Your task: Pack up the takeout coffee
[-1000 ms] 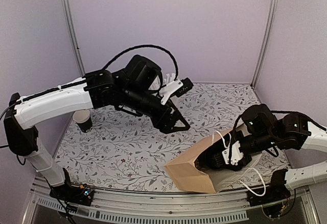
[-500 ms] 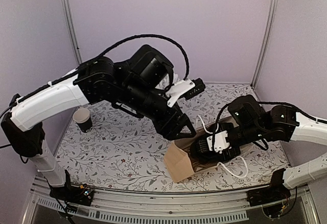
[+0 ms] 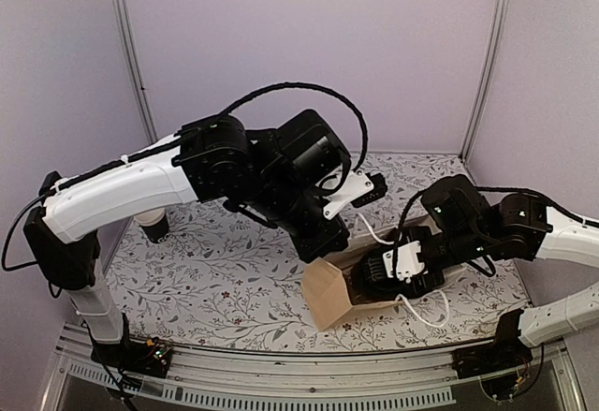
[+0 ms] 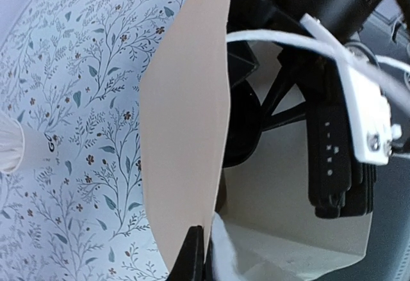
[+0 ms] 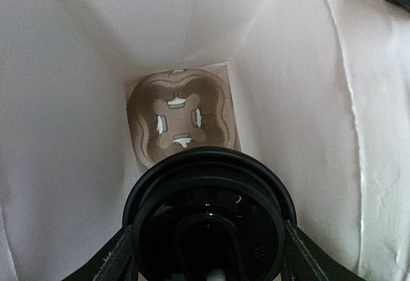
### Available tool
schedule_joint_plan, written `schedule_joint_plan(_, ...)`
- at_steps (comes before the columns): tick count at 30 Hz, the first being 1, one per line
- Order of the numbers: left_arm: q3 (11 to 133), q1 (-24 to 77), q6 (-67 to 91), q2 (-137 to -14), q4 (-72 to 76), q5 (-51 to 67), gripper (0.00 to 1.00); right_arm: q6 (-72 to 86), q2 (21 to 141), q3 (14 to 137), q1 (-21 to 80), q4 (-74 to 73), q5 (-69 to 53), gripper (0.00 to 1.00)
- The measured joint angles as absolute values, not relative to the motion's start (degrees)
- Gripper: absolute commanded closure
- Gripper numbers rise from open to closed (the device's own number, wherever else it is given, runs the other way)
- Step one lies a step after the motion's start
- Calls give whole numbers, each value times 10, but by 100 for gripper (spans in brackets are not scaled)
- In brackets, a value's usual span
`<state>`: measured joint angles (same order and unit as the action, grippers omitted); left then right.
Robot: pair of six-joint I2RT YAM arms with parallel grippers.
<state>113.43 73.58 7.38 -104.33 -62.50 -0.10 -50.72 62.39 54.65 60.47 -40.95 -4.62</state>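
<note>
A brown paper bag stands tilted at the front of the table, its mouth up. My left gripper is shut on the near rim of the bag, its fingertips pinching the paper edge. My right gripper reaches down inside the bag and is shut across a round black lid; whatever is under the lid is hidden. Below it, the brown pulp carrier lies on the bag's bottom. A small dark cup with a white rim stands far left, partly behind the left arm.
The bag's white cord handles hang loose around the right wrist. A white cup shows at the left edge of the left wrist view. The floral table has purple walls behind and to both sides.
The left arm came down and to the right to the bag's mouth and shut on its rim. The bag stayed tilted with its mouth up, the right gripper inside it.
</note>
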Motion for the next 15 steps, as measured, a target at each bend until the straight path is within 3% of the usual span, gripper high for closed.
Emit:
schedule_joint_plan(7, 1133, 779, 38, -1048, -610, -27, 100, -555, 524, 479, 642, -425, -45, 69)
schedule_joint_plan(15, 1114, 792, 33, -1047, -569, -27, 100, -563, 520, 455, 652, -412, -7, 70)
